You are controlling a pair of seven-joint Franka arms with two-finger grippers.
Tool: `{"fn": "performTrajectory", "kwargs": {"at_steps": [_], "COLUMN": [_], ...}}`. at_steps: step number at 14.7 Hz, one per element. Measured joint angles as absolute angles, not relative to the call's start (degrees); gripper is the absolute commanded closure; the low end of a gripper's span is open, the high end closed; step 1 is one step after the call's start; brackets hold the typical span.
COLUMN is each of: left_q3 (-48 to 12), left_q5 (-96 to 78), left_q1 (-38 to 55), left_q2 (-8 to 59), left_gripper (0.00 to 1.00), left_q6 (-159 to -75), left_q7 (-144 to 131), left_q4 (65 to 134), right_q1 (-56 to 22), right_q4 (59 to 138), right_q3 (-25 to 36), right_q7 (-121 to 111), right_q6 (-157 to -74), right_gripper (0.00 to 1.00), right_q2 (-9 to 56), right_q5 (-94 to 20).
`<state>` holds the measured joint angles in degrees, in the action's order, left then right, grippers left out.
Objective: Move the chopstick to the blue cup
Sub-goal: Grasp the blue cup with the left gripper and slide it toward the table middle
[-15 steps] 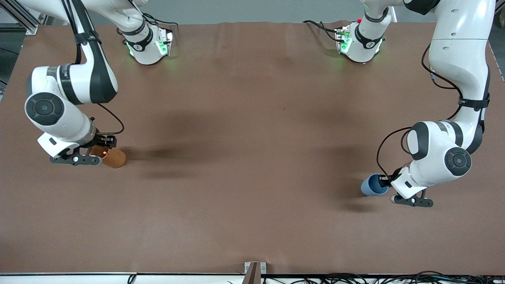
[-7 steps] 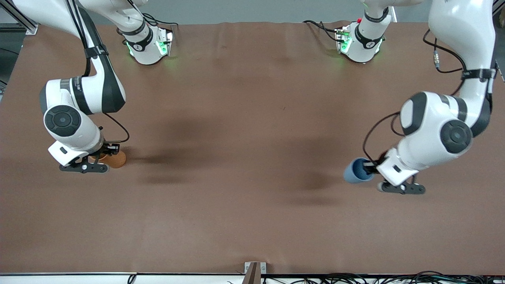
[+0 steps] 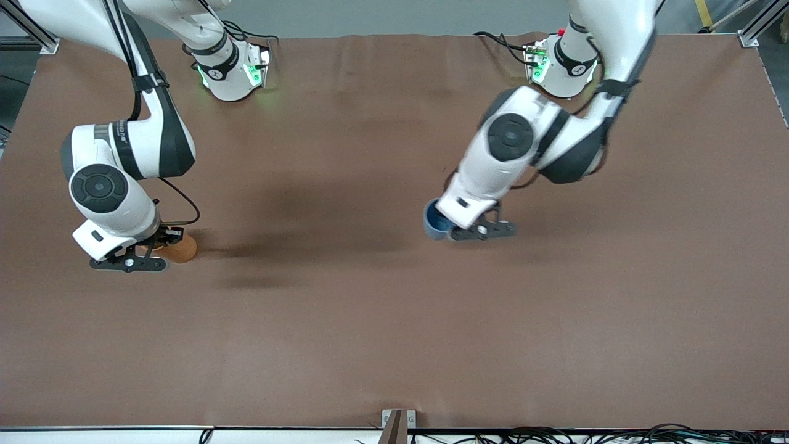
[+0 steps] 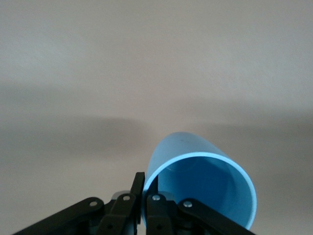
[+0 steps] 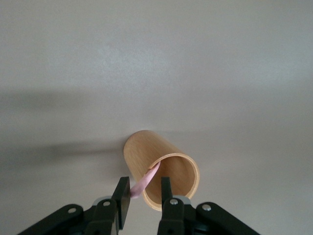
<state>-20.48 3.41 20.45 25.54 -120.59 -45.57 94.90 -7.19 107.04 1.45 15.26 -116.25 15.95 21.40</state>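
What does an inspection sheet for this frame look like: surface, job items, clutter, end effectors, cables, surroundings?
Surface: brown table cover, a few creases.
Job's things: blue cup held by its rim; pink chopstick leaning out of the orange-brown cup, toward the right arm's end.
Clutter: nothing seen.
End effectors: left end effector shut on the blue cup's rim, mid-table; right end effector straddling the chopstick well above the orange-brown cup's rim, fingers apart.
Cables: bundle along the camera-side edge.
Surroundings: aluminium frame at corners.
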Motion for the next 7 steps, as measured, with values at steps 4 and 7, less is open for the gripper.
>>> {"fn": "performTrajectory", "kwargs": {"at_steps": [4,7], "left_q3": [-20.37,-20.28], "left_q5": [3.48,4.59], "left_q1": [23.03,23.18], "left_q2": [27.61,28.61], "left_gripper": [0.99,0.99], "left_q6": [-127.47,-130.77], "left_q7": [-47.70,-47.85], "left_q4": [99.37,102.07], "right_q1": [-7.10,-7.08], "right_q4": [107.04,107.04], "right_q3": [1.75,1.81], "right_q7": [15.32,15.37], "right_q6": [-117.26,-117.35], "right_gripper": [0.75,0.85], "right_q2": [16.81,16.89], "right_q5": [21.41,21.42]}}
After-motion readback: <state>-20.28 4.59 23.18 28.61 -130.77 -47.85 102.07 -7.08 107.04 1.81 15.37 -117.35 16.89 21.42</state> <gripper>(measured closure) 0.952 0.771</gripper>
